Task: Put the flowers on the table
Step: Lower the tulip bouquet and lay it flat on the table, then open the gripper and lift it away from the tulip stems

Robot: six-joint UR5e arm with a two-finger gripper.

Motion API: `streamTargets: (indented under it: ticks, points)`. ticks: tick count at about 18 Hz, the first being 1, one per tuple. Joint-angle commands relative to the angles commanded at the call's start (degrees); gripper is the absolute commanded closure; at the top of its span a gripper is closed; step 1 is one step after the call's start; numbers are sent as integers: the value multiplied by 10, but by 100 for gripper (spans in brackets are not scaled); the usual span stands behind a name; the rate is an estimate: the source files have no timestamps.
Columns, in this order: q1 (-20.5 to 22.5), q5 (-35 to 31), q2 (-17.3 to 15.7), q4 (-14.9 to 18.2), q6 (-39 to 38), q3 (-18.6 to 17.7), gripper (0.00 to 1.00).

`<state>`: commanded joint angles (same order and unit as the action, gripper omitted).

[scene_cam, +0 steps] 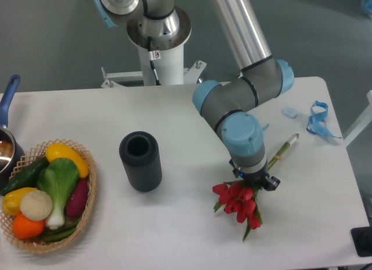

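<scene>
Flowers: the bunch of red tulips with green leaves and long green stems (241,201) is seen low over the large white matte table (192,124), toward its front right corner, blooms pointing to the front edge and stem ends to the far right corner; contact with the surface cannot be confirmed.
Gripper: the black two-finger gripper (254,181) is closed around the bunch just behind the blooms; the jaws are largely hidden under the blue-and-grey wrist.
Risk, release height: if the bunch is let go before it rests on the table, it is judged likely to drop and roll.
Risk, pressing: blooms could be crushed if the descent is carried too far.
Risk, snagging: leaves may be caught between the fingers on withdrawal, dragging the bunch.
Neighbours: the dark ribbed cylindrical vase (140,160) is well apart, so collision with it is judged unlikely; the thin blue ribbon lies close to the stem ends.
</scene>
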<state>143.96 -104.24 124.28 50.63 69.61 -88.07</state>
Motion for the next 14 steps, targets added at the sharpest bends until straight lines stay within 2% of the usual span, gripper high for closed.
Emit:
streamTargets:
  ticks: [1, 2, 3, 4, 5, 9, 11, 14]
  points:
    - [0, 0, -1, 0, 1, 0, 61]
    - [0, 1, -4, -2, 4, 0, 53]
    - [0, 1, -7, -2, 10, 1, 38]
    - [0, 1, -13, -2, 21, 1, 15]
    - [0, 2, -20, -2, 28, 1, 0]
    - [3, 25, -61, -3, 30, 1, 0]
    - [7, 35, -81, -4, 30, 12, 0]
    - [41, 79, -113, 12, 32, 28, 0]
